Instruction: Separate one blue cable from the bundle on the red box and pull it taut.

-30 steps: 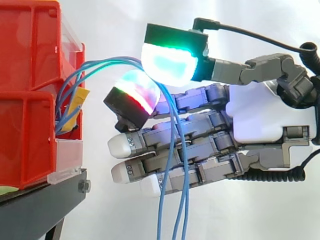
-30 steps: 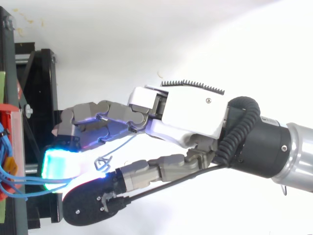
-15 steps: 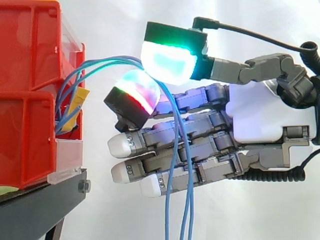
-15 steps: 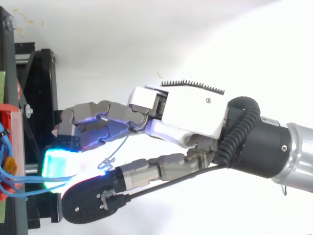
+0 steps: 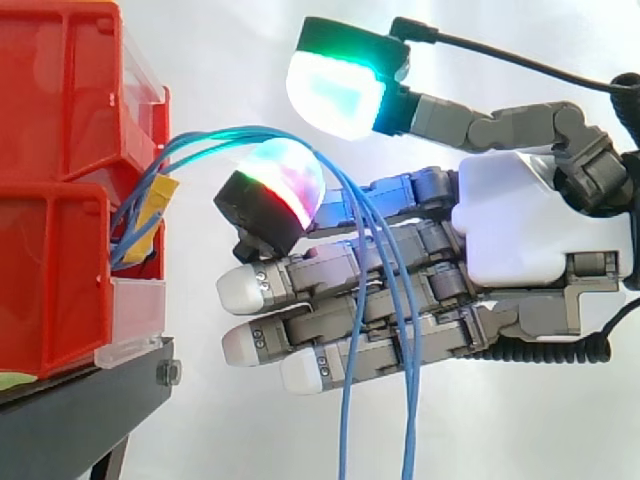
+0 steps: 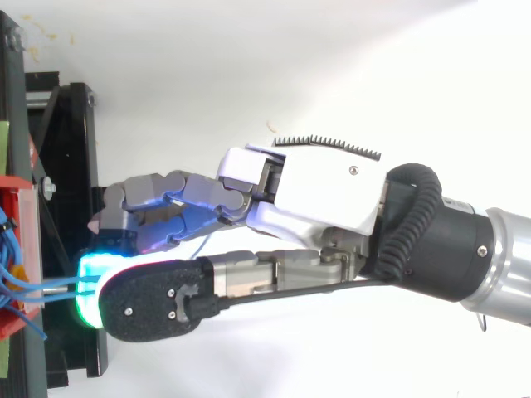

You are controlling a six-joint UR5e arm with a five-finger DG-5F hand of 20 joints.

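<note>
Thumb newly lifted, the hand [image 5: 520, 235] gapes open beside the red box [image 5: 60, 230], blue cables [image 5: 205, 138] draped over its finger, none separated yet.

The hand [image 5: 530, 235] is wearing a smooth white shell on its palm, w/ grey blocky fingers [image 5: 300, 280]. One big pad [image 5: 335, 95] is glowing white & cyan w/ a green rim. Another pad [image 5: 290, 180] is glowing red, green & white in a blk cap. Three tips [image 5: 240, 290] are looking plain white. Small screws [image 6: 126, 313] are dotting the blk thumb [image 6: 153, 303]. The arm [image 6: 508, 265] is shining silver behind a blk wrist [image 6: 440, 257].
</note>
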